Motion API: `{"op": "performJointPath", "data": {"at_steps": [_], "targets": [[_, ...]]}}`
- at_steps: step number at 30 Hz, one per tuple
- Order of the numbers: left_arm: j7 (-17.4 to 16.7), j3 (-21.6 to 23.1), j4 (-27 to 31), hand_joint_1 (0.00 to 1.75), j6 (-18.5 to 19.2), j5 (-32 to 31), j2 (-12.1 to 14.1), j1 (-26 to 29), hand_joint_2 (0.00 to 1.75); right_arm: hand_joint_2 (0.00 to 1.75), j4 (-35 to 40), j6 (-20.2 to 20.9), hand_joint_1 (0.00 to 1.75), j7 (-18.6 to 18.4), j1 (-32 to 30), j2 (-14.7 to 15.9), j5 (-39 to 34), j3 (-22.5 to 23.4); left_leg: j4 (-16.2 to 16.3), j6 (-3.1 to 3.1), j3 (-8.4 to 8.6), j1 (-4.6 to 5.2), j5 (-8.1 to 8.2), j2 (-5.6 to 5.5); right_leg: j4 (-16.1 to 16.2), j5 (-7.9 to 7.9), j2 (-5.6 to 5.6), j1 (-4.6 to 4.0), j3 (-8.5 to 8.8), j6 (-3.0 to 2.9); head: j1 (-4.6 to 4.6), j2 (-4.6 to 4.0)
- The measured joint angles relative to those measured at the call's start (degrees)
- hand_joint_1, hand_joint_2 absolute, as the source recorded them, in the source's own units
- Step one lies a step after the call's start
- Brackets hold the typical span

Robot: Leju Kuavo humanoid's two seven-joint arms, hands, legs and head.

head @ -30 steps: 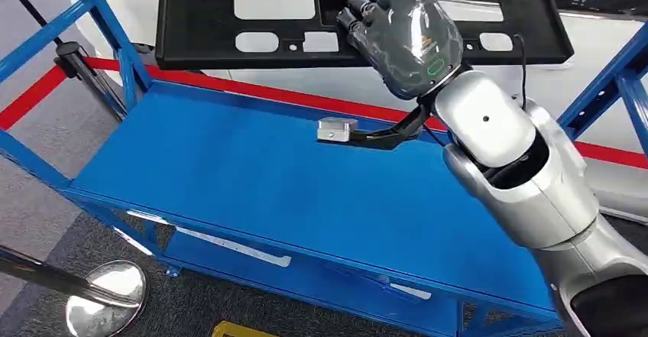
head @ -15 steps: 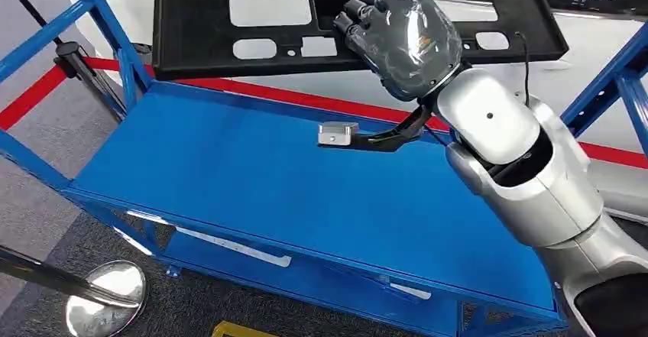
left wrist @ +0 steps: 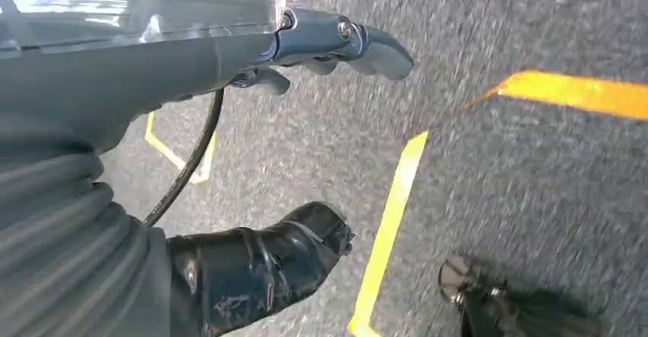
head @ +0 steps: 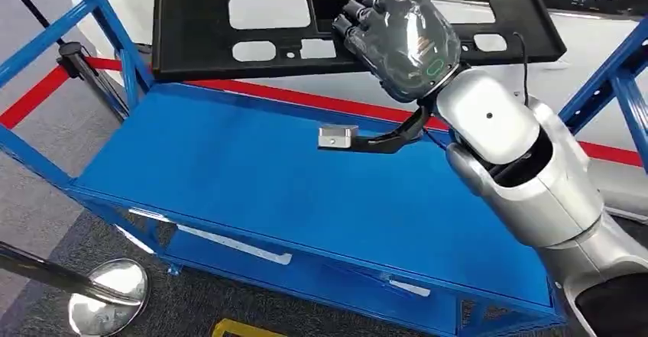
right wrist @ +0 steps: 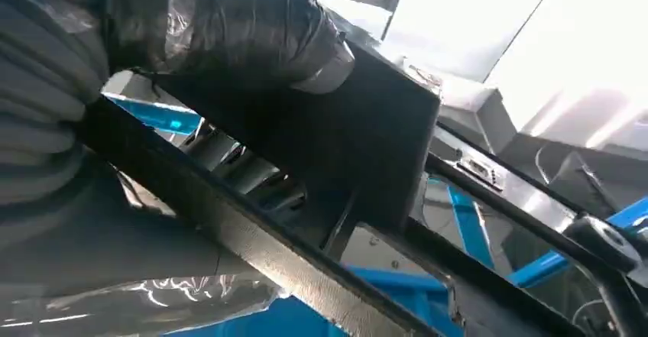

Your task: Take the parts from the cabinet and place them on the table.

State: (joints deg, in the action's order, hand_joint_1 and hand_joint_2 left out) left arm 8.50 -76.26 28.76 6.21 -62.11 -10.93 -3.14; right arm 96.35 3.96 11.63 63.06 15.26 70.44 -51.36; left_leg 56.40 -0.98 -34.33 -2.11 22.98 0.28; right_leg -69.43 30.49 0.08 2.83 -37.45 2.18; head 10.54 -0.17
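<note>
Head view: the right hand point(head: 403, 39) grips the near edge of a flat black panel point(head: 260, 16) with cut-outs, held above the blue shelf point(head: 229, 169) of a blue cart; the panel's far edge is cut off by the frame. The fingers are visible at the left of the hand, curled over the panel's edge. Right wrist view: the thumb point(right wrist: 229, 24) presses on the panel. Left wrist view: the left hand point(left wrist: 229, 46) hangs over grey floor point(left wrist: 535, 184), fingers apart, holding nothing.

No readable text anywhere; the right hand point(head: 403, 39) carries a small orange mark and a green oval outline at upper centre, both too small to read.
</note>
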Motion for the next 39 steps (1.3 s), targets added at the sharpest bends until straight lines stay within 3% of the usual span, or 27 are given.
{"op": "performJointPath", "data": {"at_steps": [1,2,3,4,5,8,11,12,13,15,17,18,19,20,22,23,25,26,28,29,30,32,33,34,35,38,39], "targets": [[-0.2,0.0,0.0,0.00,0.1,-0.2,0.0,0.0,1.75,1.75,0.0,0.0,1.75,0.0,0.1,0.0,-0.1,0.0,1.0,0.66,-0.49,-0.39,0.41,-0.06,5.1,-2.25,-0.16,0.44,2.87,0.53,0.00,0.00],[-0.2,0.0,0.0,0.00,0.1,-0.2,0.0,0.0,1.75,1.75,0.0,0.0,1.75,0.0,0.1,0.0,-0.2,0.0,2.1,1.25,-1.02,-0.71,0.79,-0.05,8.5,-1.69,-0.17,0.62,4.29,0.98,0.00,0.00],[-0.3,-0.1,0.0,0.00,0.1,-0.3,0.2,0.0,1.75,1.75,0.0,0.0,1.75,0.0,0.1,0.1,-0.3,0.0,2.4,2.02,-1.70,-0.30,0.85,-0.20,6.6,-1.61,0.55,-0.11,3.94,0.60,-0.02,0.00],[-0.4,-0.1,-0.1,0.00,0.2,-0.3,0.2,0.1,1.75,1.75,0.0,0.1,1.75,0.0,0.2,0.2,-0.4,0.0,3.2,2.33,-1.96,-0.30,0.89,-0.37,6.2,-2.26,0.82,-0.42,3.07,-0.23,0.09,0.00],[-0.4,-0.1,-0.1,0.00,0.2,-0.3,0.2,0.1,1.75,1.75,0.0,0.1,1.75,0.0,0.2,0.3,-0.4,0.0,3.7,2.65,-2.35,-0.31,0.73,-0.52,6.3,-1.60,0.79,-0.15,2.79,-1.17,0.04,0.00],[-0.4,-0.1,-0.2,0.00,0.4,-0.3,0.0,0.4,1.75,1.75,-0.2,0.1,1.75,0.0,0.3,0.3,-0.5,0.0,3.8,3.50,-3.38,-0.86,0.56,-0.58,6.2,-2.69,0.55,-0.38,1.32,-2.92,0.04,0.00],[-0.5,-0.1,-0.2,0.00,0.4,-0.4,0.0,0.4,1.75,1.75,-0.2,0.1,1.75,0.0,0.3,0.2,-0.5,0.0,13.4,2.80,-6.50,-0.31,10.18,-0.37,6.4,-4.17,0.39,-0.95,-0.48,-4.05,0.04,0.00],[-0.5,-0.1,-0.2,0.00,0.4,-0.4,0.0,0.4,1.75,1.75,-0.2,0.1,1.75,0.0,0.3,0.2,-0.5,0.0,16.9,2.50,-7.12,-0.08,12.23,-0.41,6.3,-4.62,0.37,-1.31,-1.08,-4.26,0.04,0.00],[-0.5,-0.1,-0.2,0.00,0.5,-0.5,0.0,0.4,1.75,1.75,-0.2,0.1,1.75,0.0,0.2,0.2,-0.5,0.0,19.1,2.19,-7.12,0.17,12.84,-0.41,6.3,-5.06,0.38,-1.67,-1.68,-4.41,0.04,0.00],[-0.5,-0.1,-0.2,0.00,0.7,-0.5,0.0,0.4,1.75,1.75,-0.2,0.1,1.75,0.0,0.2,0.3,-0.5,0.0,16.9,0.98,-3.76,1.11,10.07,-0.41,6.3,-5.95,0.42,-2.41,-2.69,-4.57,0.04,0.00],[-0.5,-0.1,-0.2,0.00,0.7,-0.7,0.0,0.2,1.75,1.75,-0.2,0.1,1.75,0.0,0.3,0.3,-0.5,0.0,8.4,-1.12,2.87,2.59,7.07,-0.54,6.4,-6.61,0.37,-2.91,-3.02,-4.69,0.04,0.00],[-0.5,-0.1,-0.1,0.00,0.7,-0.8,0.3,0.2,1.75,1.75,-0.2,0.1,1.75,0.0,0.3,0.3,-0.5,0.0,4.8,-2.55,4.62,2.93,8.61,-0.48,6.5,-6.95,0.23,-2.70,-3.05,-4.71,0.04,0.00],[-0.9,-0.1,0.0,0.00,0.7,-1.1,0.3,0.2,1.75,1.75,-0.2,0.1,1.75,0.0,0.4,0.3,-0.6,0.0,3.0,-2.39,5.72,3.07,8.53,-0.41,6.8,-7.54,0.10,-2.57,-3.01,-4.34,0.02,0.00],[-1.3,-0.1,0.1,0.00,0.7,-1.5,0.3,0.1,1.75,1.75,-0.2,0.1,1.75,0.0,0.5,0.3,-0.6,0.0,2.8,-2.39,5.33,3.24,7.91,-0.46,7.2,-8.05,-0.15,-2.22,-2.97,-3.94,0.02,0.00],[-1.9,-0.1,0.2,0.00,0.7,-1.7,0.3,0.1,1.75,1.75,-0.2,0.1,1.75,0.0,0.5,0.3,-0.6,0.0,1.4,-3.09,5.26,3.63,6.50,-0.40,8.7,-9.64,-0.09,-1.95,-2.67,-3.26,0.04,0.00],[-2.1,-0.1,0.2,0.00,0.7,-1.7,0.3,0.1,1.75,1.75,-0.2,0.1,1.75,0.0,0.4,0.4,-0.6,0.0,-0.8,-3.01,5.84,3.05,4.71,-0.28,9.0,-9.75,0.04,-2.24,-2.74,-3.18,0.02,0.00],[-2.4,-0.1,0.3,0.00,0.7,-1.9,0.2,-0.1,1.75,1.75,-0.2,0.1,1.75,0.2,0.9,0.5,-1.0,0.0,-2.0,-2.75,5.07,2.84,2.56,0.36,5.4,-3.78,0.11,-2.10,-4.03,-2.77,0.02,0.00],[-2.5,-0.1,0.3,0.00,0.8,-2.1,0.2,0.0,1.75,1.75,-0.2,0.1,1.75,0.2,1.0,0.5,-1.2,0.0,-2.0,-2.41,4.15,2.81,1.98,0.45,1.3,-0.33,0.04,-1.92,-4.86,-2.42,0.02,0.00],[-2.7,-0.2,0.3,0.00,0.9,-2.2,0.1,0.0,1.75,1.75,-0.2,0.1,1.75,0.4,0.9,0.6,-1.5,0.0,-1.4,-2.16,2.52,2.69,1.20,0.60,-5.4,2.85,0.01,-1.53,-6.05,-1.78,0.02,0.00],[-2.7,-0.2,0.3,0.00,0.9,-2.2,0.0,0.0,1.75,1.75,-0.2,0.1,1.75,0.4,0.9,0.7,-1.6,0.0,-0.7,-1.79,1.15,2.52,0.71,0.65,-7.5,2.14,-0.03,-1.26,-5.69,-1.32,0.02,0.00],[-2.7,-0.2,0.3,0.00,0.9,-2.3,0.0,0.0,1.75,1.75,-0.2,0.1,1.75,0.4,0.9,0.7,-1.6,0.0,0.0,-1.43,0.08,2.29,0.41,0.65,-6.6,0.40,-0.05,-1.03,-4.23,-0.96,0.02,0.00],[-2.8,-0.2,0.3,0.00,0.9,-2.3,-0.1,0.0,1.75,1.75,-0.2,0.1,1.75,0.4,0.9,0.7,-1.6,0.0,1.9,-0.84,-2.19,1.65,0.05,0.65,0.7,-2.98,-0.10,-0.55,1.79,-0.27,0.02,0.00],[-2.8,-0.2,0.3,0.00,0.9,-2.4,-0.1,0.0,1.75,1.75,-0.2,0.1,1.75,0.4,0.9,0.7,-1.6,0.0,3.0,-0.48,-3.10,1.57,-0.04,0.64,5.2,-1.07,-0.11,-0.38,4.28,0.07,0.02,0.00],[-2.8,-0.2,0.5,0.00,0.9,-2.5,-0.1,0.0,1.75,1.75,-0.2,0.1,1.75,0.4,0.9,0.8,-1.6,0.0,3.7,0.15,-4.08,1.76,-0.16,0.52,7.3,0.50,-0.06,-1.01,5.64,-0.44,0.00,0.00],[-2.8,-0.2,0.6,0.00,0.9,-2.6,-0.1,0.1,1.75,1.75,-0.2,0.0,1.75,0.5,0.8,0.8,-1.7,0.0,3.8,0.43,-4.20,1.76,-0.52,0.35,6.5,-0.28,0.02,-1.24,5.04,-1.49,0.17,0.00],[-2.9,-0.5,0.6,0.00,0.9,-2.6,-0.1,0.5,1.75,1.75,-0.2,0.1,1.75,0.7,0.8,0.8,-1.7,0.0,3.5,1.53,-4.96,1.55,-2.26,0.17,7.1,-1.57,-0.18,-1.31,3.55,-3.20,0.11,0.00],[-2.9,-0.5,0.6,0.00,0.9,-2.7,-0.1,0.4,1.75,1.75,-0.3,0.1,1.75,0.7,0.9,0.8,-1.7,0.0,4.2,1.77,-5.45,1.23,-0.92,0.12,7.2,-2.38,-0.41,-1.12,3.13,-3.75,0.11,0.00]]}}
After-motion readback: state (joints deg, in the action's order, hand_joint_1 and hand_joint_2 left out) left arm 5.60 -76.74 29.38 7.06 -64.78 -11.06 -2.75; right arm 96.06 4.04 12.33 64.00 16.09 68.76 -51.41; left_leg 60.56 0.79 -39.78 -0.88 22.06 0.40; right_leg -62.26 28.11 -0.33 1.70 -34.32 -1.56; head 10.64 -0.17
